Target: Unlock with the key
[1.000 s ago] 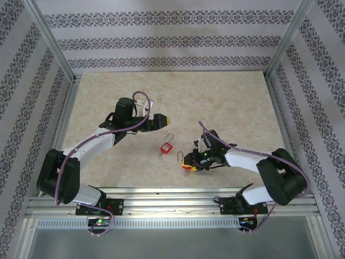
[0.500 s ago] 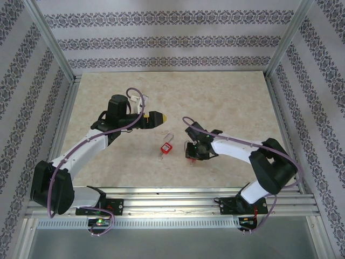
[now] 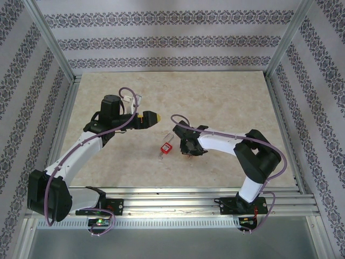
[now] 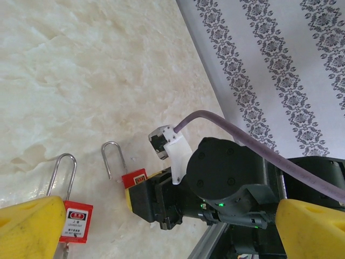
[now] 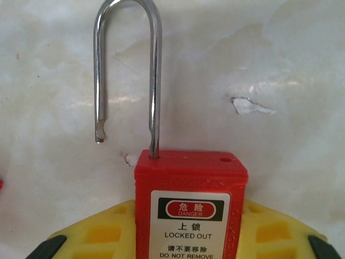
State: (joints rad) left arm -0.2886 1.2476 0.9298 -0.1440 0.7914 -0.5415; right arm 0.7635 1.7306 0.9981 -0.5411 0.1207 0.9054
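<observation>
My right gripper [image 5: 188, 232] is shut on a red padlock [image 5: 190, 205], its yellow fingers [image 5: 91, 237] on both sides of the body. The steel shackle [image 5: 153, 81] stands open, with one end free of the body. In the top view this gripper [image 3: 187, 148] sits low over the table's middle. Another red padlock [image 3: 166, 147] lies flat just left of it, and a small metal piece, perhaps the key [image 3: 160, 155], sticks out of its lower end. My left gripper [image 3: 152, 117] hovers open behind that padlock. Its wrist view shows the lying padlock [image 4: 75, 221] and the held one [image 4: 135, 178].
The marble-patterned tabletop [image 3: 226, 102] is walled in by patterned panels and an aluminium frame [image 3: 59, 116]. A metal rail [image 3: 172, 194] runs along the near edge. The right arm's purple cable [image 4: 237, 132] arches over its wrist.
My right gripper has carried its padlock away from the near edge, up beside the lying padlock. The left gripper has drawn back and to the left, still open.
</observation>
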